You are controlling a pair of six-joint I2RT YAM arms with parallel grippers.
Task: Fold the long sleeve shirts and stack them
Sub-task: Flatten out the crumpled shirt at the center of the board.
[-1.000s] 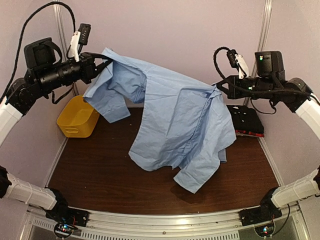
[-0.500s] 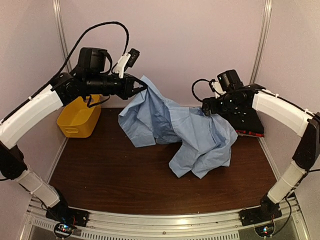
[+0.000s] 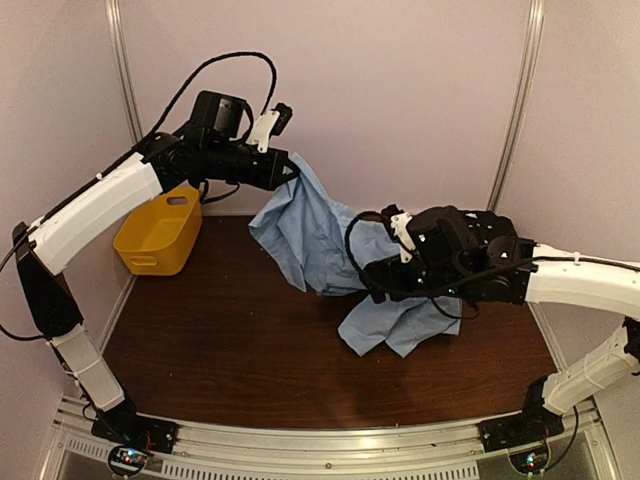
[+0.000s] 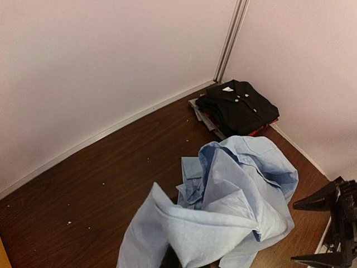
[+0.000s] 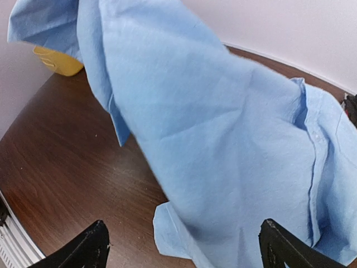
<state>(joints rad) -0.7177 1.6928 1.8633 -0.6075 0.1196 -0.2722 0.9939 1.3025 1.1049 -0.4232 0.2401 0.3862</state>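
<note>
Top view: left gripper (image 3: 290, 172) fingertips are buried in cloth, pressed together on the blue shirt (image 3: 312, 232). The shirt hangs from that pinch, long axis slanting down-right to a heap on the table (image 3: 200, 340). Right gripper (image 3: 374, 278) sits low by the heap, partly hidden. 1 s ago both grippers held the shirt stretched high.
Left wrist: own fingers hidden under cloth. Black shirt (image 4: 240, 106) folded in far corner.
Right wrist: 2 fingers (image 5: 92, 248) spread wide, holding nothing. Shirt edges cut off.

Blue shirt (image 3: 312, 232) hides left end effector's (image 3: 291, 173) fingertips.
</note>
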